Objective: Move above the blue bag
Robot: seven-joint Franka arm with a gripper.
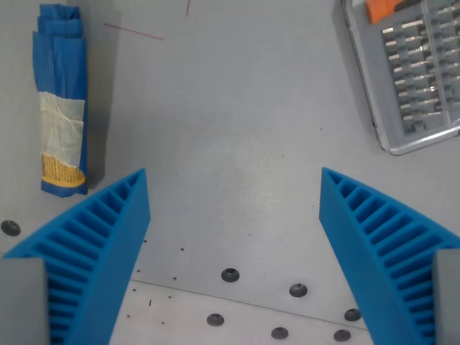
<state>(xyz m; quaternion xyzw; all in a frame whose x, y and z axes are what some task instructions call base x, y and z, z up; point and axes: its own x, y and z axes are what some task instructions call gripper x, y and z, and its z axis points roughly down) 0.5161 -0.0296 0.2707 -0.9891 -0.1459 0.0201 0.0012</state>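
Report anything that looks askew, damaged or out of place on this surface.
Little stands out. The blue bag lies folded flat at the wrist view's left. The bit case at upper right sits tilted. A thin red line marks the table. The open gripper holds nothing.

Gripper [233,190] fingers [108,237] spread wide; only bare grey table [230,108] lies between them. The blue bag [62,100] lies flat along the wrist view's left edge, just beyond the left-hand fingertip, with open surface beside it. A clear-lidded bit case [410,72] occupies the upper right corner, well apart from the bag. Small screw heads [229,274] sit in the table near the bottom.
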